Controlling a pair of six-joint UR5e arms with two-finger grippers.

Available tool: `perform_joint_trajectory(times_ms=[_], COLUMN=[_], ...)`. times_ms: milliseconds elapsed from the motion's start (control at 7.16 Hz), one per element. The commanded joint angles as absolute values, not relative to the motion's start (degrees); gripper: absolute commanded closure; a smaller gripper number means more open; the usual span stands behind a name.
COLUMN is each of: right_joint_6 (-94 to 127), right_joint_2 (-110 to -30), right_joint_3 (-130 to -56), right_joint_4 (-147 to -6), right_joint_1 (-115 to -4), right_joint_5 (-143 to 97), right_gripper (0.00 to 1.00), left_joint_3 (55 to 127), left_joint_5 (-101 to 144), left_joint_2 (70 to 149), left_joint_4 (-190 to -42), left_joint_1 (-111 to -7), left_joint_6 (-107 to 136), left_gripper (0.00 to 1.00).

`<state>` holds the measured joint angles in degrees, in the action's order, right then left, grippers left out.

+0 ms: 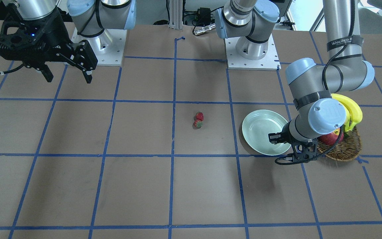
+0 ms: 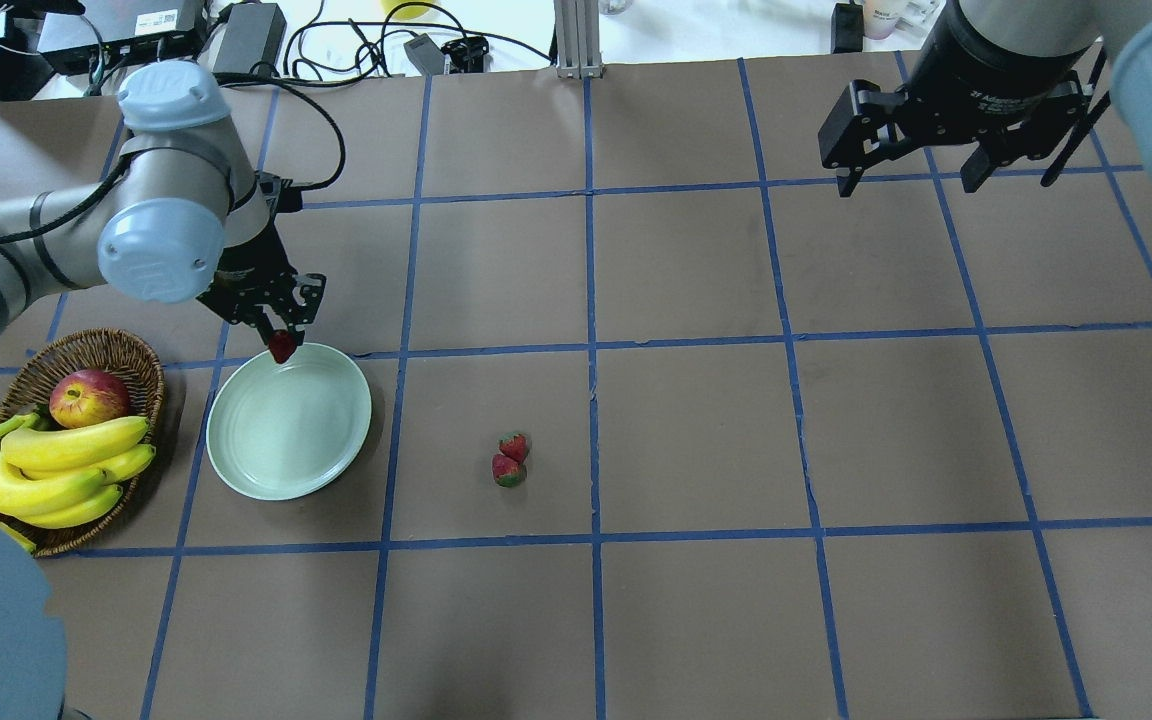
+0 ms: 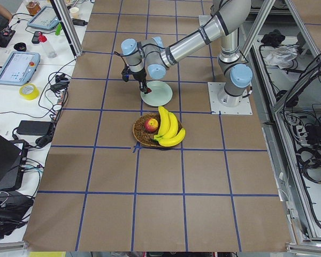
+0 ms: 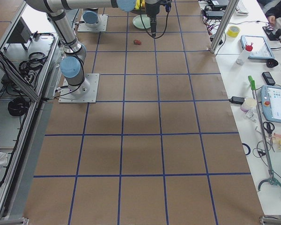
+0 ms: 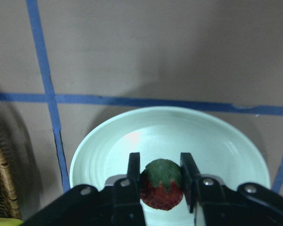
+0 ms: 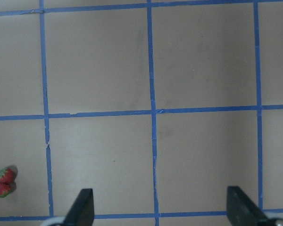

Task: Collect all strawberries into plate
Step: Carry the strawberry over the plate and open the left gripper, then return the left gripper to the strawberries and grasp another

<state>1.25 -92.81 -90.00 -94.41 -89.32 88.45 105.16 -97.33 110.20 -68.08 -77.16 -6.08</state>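
Note:
My left gripper (image 2: 281, 340) is shut on one strawberry (image 5: 161, 190) and holds it over the far rim of the pale mint plate (image 2: 266, 450). The held strawberry (image 2: 282, 347) shows red at the fingertips in the overhead view. The plate (image 5: 217, 146) is empty under it and also shows in the front view (image 1: 257, 126). Two more strawberries (image 2: 510, 460) lie touching each other on the table to the plate's right, also in the front view (image 1: 198, 120) and the right wrist view (image 6: 4, 181). My right gripper (image 2: 911, 180) is open and empty, high above the far right of the table.
A brown wicker basket (image 2: 126, 350) with a red-yellow apple (image 2: 88, 396) and a bunch of bananas (image 2: 56, 470) stands just left of the plate. Blue tape lines grid the brown table.

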Motion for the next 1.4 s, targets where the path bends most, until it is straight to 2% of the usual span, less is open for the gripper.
perform_joint_trajectory(times_ms=[0, 140, 419, 698, 1257], right_joint_6=[0.79, 0.70, 0.35, 0.35, -7.11], right_joint_2=[-92.81, -93.07, -93.16, -93.16, -93.08], right_joint_3=[-90.00, -90.00, -90.00, -90.35, -90.26], right_joint_4=[-94.57, -94.31, -94.13, -94.13, -94.83], right_joint_1=[-88.86, -88.86, -88.86, -88.86, -88.68], right_joint_5=[88.41, 89.55, 90.18, 89.83, 92.55], right_gripper=[0.00, 0.00, 0.00, 0.00, 0.00], left_joint_3=[107.66, 106.80, 103.64, 100.56, 101.24], left_joint_5=[-97.38, -97.38, -96.60, -95.02, -84.40], left_joint_2=[110.30, 109.95, 107.94, 105.30, 107.22], left_joint_4=[-67.76, -67.59, -68.55, -69.70, -66.90], left_joint_1=[-75.94, -75.94, -77.77, -87.84, -101.05], left_joint_6=[-5.71, -6.06, -5.28, 3.00, 22.74], left_gripper=[0.20, 0.00, 0.00, 0.00, 0.00])
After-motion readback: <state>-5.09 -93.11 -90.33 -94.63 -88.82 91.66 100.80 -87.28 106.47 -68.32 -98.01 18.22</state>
